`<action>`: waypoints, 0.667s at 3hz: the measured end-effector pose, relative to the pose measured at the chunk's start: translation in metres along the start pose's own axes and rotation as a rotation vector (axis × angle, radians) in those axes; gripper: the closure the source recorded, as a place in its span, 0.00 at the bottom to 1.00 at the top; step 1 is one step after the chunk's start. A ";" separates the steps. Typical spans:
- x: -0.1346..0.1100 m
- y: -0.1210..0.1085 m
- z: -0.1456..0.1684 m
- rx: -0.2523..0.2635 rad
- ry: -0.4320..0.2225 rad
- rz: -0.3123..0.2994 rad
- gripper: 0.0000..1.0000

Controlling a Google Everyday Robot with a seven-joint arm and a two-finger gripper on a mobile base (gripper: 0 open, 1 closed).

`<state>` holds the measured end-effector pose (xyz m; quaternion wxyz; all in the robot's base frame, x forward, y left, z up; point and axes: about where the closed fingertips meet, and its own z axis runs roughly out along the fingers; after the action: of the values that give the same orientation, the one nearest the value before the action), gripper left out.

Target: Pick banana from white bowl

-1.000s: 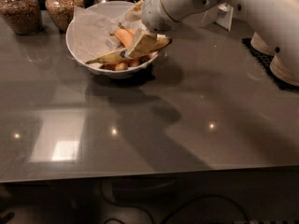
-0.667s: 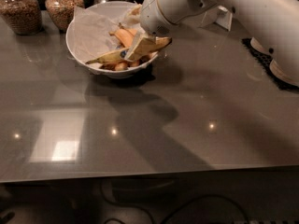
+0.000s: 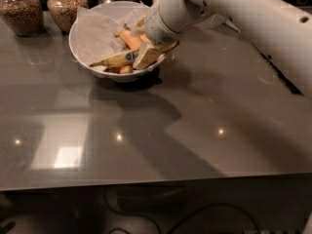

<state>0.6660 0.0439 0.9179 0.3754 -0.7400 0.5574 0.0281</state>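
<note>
Dull yellow, brown-speckled and blue-stickered, the long slim banana (image 3: 117,59) lies in the large paper-lined white bowl (image 3: 122,76), its long axis running from 8 to 2 o'clock. The hand (image 3: 147,54) covers its 2 o'clock half; whether it grips, I cannot tell.

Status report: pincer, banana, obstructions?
Pincer down inside large round white bowl. Long speckled yellow banana with blue sticker lies there, at pincer. Plumper orange banana crowds behind it.

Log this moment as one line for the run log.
stage: grasp approach | gripper: inside white bowl, at banana sticker end | banana: lying in bowl, not yet lifted
</note>
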 end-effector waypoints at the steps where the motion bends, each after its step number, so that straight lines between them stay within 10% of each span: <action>1: 0.012 0.000 0.010 -0.005 0.048 -0.024 0.39; 2: 0.021 0.001 0.020 -0.008 0.100 -0.059 0.40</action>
<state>0.6806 0.0381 0.8933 0.3445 -0.7581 0.5535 -0.0177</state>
